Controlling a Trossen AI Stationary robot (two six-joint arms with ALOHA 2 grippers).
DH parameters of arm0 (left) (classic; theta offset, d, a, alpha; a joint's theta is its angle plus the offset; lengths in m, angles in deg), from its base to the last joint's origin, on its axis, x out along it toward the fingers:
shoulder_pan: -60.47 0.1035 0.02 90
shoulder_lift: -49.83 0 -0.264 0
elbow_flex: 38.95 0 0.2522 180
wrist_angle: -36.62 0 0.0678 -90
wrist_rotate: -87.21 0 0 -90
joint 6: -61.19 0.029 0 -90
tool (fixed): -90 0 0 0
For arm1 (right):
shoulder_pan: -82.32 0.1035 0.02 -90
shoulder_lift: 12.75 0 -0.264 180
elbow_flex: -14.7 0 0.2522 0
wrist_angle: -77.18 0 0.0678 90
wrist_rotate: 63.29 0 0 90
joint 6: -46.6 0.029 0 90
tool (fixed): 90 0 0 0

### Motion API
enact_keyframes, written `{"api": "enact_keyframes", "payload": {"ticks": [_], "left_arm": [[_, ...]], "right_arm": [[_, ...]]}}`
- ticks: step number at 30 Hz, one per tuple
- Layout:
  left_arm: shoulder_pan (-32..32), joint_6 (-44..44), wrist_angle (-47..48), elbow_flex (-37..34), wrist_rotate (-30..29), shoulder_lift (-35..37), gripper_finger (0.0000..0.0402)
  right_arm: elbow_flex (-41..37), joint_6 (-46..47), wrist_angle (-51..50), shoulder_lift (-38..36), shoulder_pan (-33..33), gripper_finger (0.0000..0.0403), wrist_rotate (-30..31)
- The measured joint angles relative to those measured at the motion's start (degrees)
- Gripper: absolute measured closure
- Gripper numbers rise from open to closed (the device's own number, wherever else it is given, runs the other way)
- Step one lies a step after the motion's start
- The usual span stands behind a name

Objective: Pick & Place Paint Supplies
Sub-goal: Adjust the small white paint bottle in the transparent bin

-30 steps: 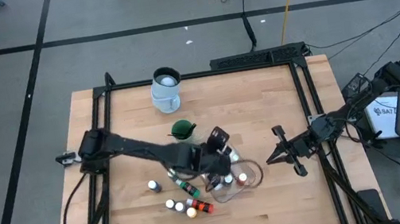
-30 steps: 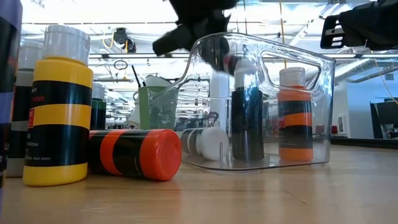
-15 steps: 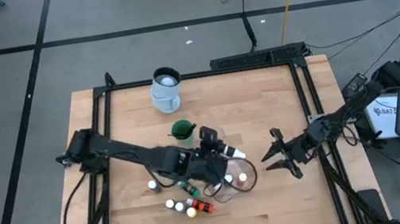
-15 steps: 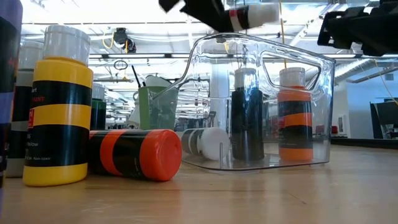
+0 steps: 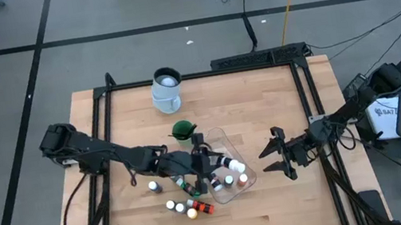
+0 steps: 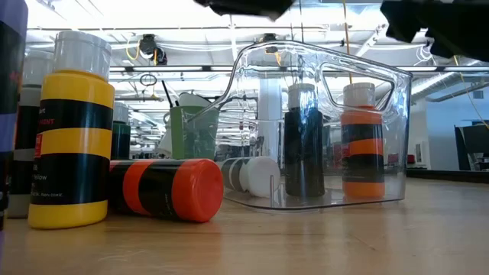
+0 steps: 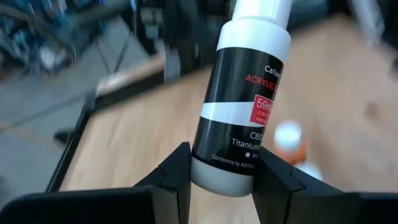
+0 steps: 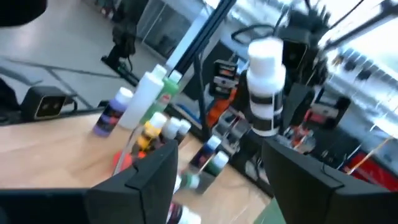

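From above, at table centre, the left gripper [image 5: 210, 162] clamps a white paint bottle [image 5: 226, 162] over the clear tub [image 5: 248, 176]; the right gripper [image 5: 278, 157], at three o'clock from it, stands spread and empty. I would pass the bottle across slowly, releasing only once the other side grips.

At table level, the tub holds a dark bottle [image 6: 304, 141] and an orange bottle [image 6: 361, 141], both upright.

Left wrist: the bottle sits clenched between the fingers [image 7: 177, 177].

Right wrist: the bottle hangs beyond parted fingers [image 8: 152, 171].
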Motion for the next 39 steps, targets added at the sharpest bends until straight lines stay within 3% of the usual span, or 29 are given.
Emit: {"api": "enact_keyframes", "payload": {"ticks": [2, 6, 12, 22, 27, 39], "left_arm": [[0.33, 0.07, -10.77, -3.46, 2.92, -0.16, 0.0285], [1.37, 1.34, -23.68, -8.64, 7.33, -1.46, 0.0285], [3.07, 0.28, -30.4, -12.49, 9.43, -1.51, 0.0285], [3.82, 0.25, -31.46, -12.55, 12.01, -1.51, 0.0286], [3.9, 0.43, -29.99, -12.53, 11.93, -1.51, 0.0286], [4.87, 0.42, -28.53, -12.53, 11.9, -1.55, 0.0286]], "right_arm": [[0.0, -1.19, 3.28, 1.04, -0.29, 0.0173, -1.39], [0.76, -2.69, 11.07, 3.72, -1.37, 0.017, -3.77], [4.31, -2.13, 15.39, 6.88, -3.6, 0.0169, -8.54], [15.1, -0.49, 14.0, 17.96, -7.99, 0.014, -9.71], [20.47, 0.81, 13.57, 21.87, -9.33, 0.0134, -13.86], [23.23, 10.09, 13.26, 24.29, -12.6, 0.0194, -18.64]]}}
